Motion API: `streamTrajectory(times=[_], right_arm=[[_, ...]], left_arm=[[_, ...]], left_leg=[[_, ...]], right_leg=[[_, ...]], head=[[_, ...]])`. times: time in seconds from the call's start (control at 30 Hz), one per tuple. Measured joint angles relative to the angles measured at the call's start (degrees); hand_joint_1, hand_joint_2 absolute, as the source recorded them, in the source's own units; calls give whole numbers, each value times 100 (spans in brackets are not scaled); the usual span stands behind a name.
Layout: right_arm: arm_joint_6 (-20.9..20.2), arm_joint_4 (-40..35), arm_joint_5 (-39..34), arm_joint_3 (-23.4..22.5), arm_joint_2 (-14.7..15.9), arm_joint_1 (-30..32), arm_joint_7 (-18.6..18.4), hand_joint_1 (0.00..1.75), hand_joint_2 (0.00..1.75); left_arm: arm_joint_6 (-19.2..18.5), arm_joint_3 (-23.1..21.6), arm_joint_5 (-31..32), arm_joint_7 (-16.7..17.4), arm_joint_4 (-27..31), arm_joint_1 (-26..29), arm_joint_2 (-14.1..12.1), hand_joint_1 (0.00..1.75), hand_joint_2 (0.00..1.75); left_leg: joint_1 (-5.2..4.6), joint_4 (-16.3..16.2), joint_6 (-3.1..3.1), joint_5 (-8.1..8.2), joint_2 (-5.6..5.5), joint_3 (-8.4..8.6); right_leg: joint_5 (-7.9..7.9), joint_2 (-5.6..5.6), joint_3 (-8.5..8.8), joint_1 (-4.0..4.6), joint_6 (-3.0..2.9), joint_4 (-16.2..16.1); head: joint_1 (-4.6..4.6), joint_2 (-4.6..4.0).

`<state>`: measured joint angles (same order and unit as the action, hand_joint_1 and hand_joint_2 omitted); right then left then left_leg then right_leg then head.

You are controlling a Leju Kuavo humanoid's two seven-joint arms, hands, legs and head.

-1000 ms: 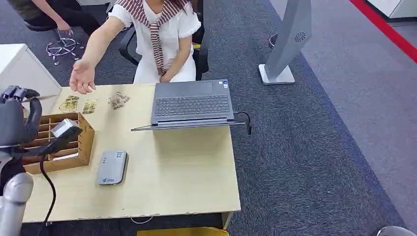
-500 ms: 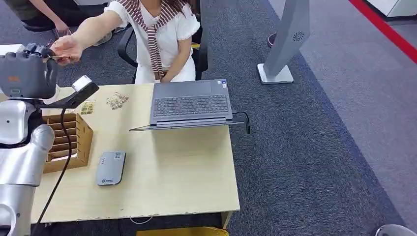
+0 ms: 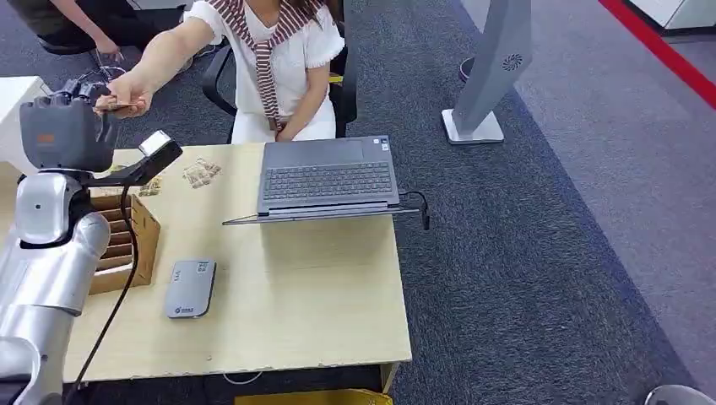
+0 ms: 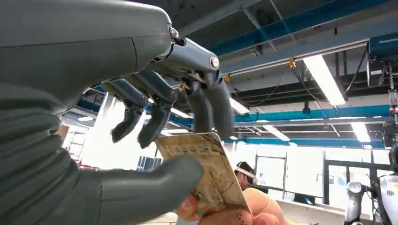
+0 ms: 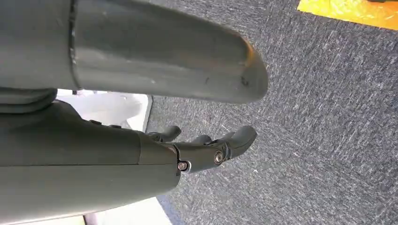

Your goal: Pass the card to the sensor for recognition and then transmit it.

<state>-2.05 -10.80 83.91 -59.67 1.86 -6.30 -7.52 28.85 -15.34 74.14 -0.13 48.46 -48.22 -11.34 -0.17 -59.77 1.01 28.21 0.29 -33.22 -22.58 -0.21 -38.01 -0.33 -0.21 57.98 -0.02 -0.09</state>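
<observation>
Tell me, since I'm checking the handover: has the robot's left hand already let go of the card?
Yes: in the left wrist view the left hand no longer pinches the card between thumb and fingers while the person's hand holds its lower edge.

The left robot hand (image 3: 72,126) has risen, and the person's hand (image 3: 127,93) now seemingly grips the card (image 4: 206,173).

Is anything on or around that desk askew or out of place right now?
Mostly tidy. The laptop sits with its front edge past the table edge on the right, its cable hanging off. A few cards lie scattered loosely beside the wooden organizer. The handover card is held by the person's hand.
</observation>
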Motion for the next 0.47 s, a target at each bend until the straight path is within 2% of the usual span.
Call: streamTrajectory(times=[0.07, 0.3, 0.4, 0.47], right_arm=[[2, 0, -40, 0, 0, 2, -4, 0, 0], [4, 2, -65, -2, -2, 12, -18, 0, 0], [15, 2, -173, -44, -15, 45, -57, 0, 0], [13, 4, -229, -61, -26, 94, -83, 0, 0]], left_arm=[[127, 0, -31, 0, -29, 26, 9, 0, 175], [201, 0, -193, -25, -46, 138, 24, 0, 175], [313, 24, -731, -298, 410, 635, -89, 0, 175], [411, 139, -1444, -654, 964, 1266, -227, 0, 175]], left_leg=[[0, 0, 0, 0, 0, 0], [2, 1, 0, 0, 0, -3], [1, 4, 1, 5, 13, -2], [2, 8, -9, 17, 28, 3]], right_leg=[[0, 0, 0, 0, 0, 0], [0, -1, 1, -1, 0, 1], [-1, 10, 1, -7, 0, 3], [-5, 27, 1, -10, -2, 3]], head=[[0, 0], [0, 0], [0, 0], [2, 2]])
